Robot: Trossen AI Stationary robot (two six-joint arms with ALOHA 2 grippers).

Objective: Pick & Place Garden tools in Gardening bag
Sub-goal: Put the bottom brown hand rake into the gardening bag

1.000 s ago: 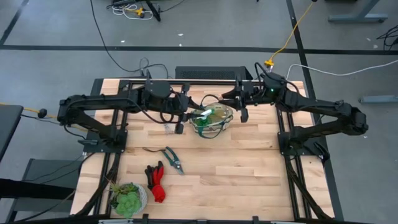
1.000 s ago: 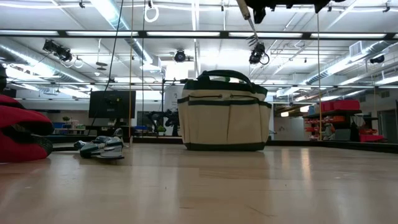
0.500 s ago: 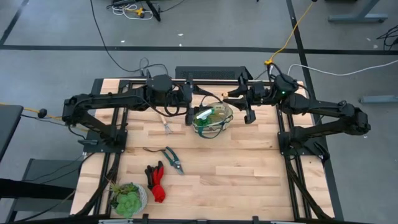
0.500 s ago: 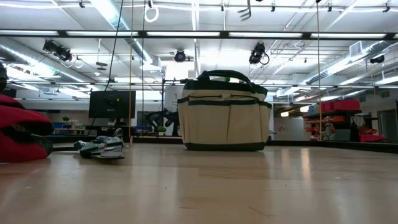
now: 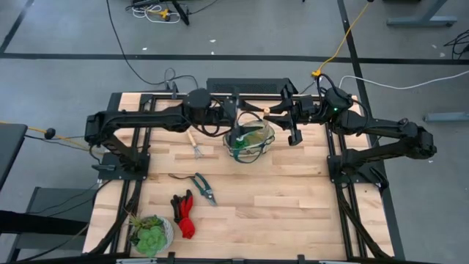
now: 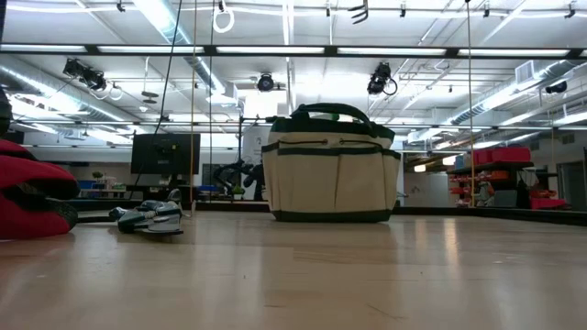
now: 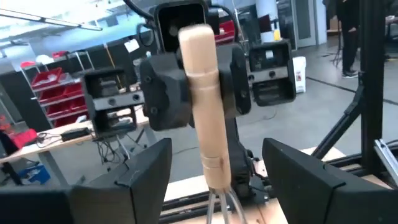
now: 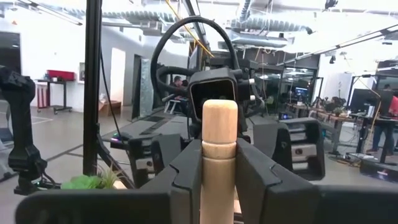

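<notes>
Wooden table (image 5: 293, 198), your right gripper (image 5: 291, 126) clenched on a wooden-handled hand fork (image 8: 219, 124) near the gardening bag (image 5: 270, 138), left gripper (image 7: 217, 148) released, jaws spread either side of the handle.

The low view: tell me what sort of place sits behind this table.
Most likely a robotics lab or industrial workshop. Exposed ceiling ducts and strip lights run overhead, shelves of red bins stand at the right, and a monitor sits on a workbench beyond the gardening bag.
</notes>
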